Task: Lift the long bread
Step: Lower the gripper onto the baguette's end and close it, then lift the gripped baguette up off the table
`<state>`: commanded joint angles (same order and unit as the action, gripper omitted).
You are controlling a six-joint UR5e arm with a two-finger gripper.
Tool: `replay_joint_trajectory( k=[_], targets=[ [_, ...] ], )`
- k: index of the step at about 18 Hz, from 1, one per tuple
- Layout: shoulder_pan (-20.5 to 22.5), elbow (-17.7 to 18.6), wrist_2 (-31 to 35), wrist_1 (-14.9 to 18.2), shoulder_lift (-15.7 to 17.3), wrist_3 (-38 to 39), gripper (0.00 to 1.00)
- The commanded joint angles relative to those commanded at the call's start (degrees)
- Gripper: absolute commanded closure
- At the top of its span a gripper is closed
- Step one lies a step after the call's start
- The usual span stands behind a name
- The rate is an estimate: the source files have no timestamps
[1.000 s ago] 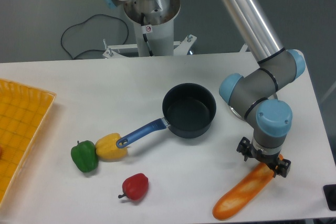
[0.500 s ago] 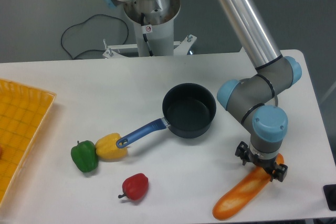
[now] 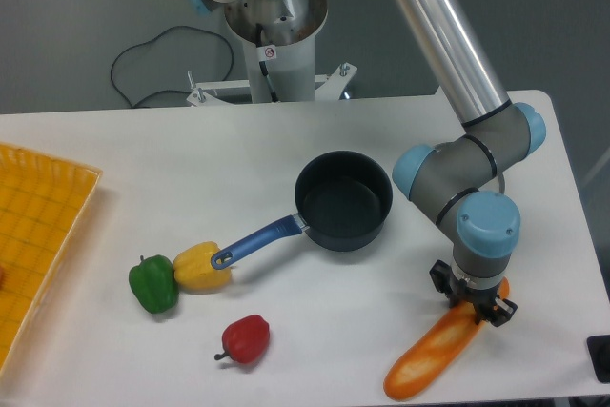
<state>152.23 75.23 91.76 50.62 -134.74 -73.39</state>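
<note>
The long bread [image 3: 429, 361], a glossy orange toy baguette, lies slanted on the white table near the front right edge. Its upper right end sits under my gripper [image 3: 473, 300]. The gripper points straight down from the blue wrist joint. Its black fingers [image 3: 440, 279] press against both sides of the bread's upper end, and the jaws look drawn in onto it. The bread still rests on the table. The fingertips and the top end of the bread show beside the wrist.
A dark pan [image 3: 343, 199] with a blue handle [image 3: 255, 240] stands left of the arm. A yellow pepper [image 3: 200, 266], a green pepper [image 3: 153, 283] and a red pepper [image 3: 246, 338] lie at the front left. An orange tray [image 3: 38, 226] sits at the left edge. The table's front edge runs just below the bread.
The wrist has shifted slightly left along the bread and come lower. The fingers have drawn closer together around the bread's upper end, and the bread has nudged a little.
</note>
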Motion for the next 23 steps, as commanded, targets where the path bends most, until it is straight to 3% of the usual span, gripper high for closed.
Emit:
replay_joint_trajectory(
  k=[9, 11, 15, 23],
  targets=[
    [0.3, 4.4, -0.4, 0.9, 4.9, -0.5, 0.66],
    [0.3, 5.4, -0.4, 3.1, 6.8, -0.5, 0.66],
    [0.1, 6.2, -0.3, 11.5, 9.9, -0.5, 0.67],
    [-0.2, 6.5, -0.4, 17.8, 14.0, -0.5, 0.67]
  ],
)
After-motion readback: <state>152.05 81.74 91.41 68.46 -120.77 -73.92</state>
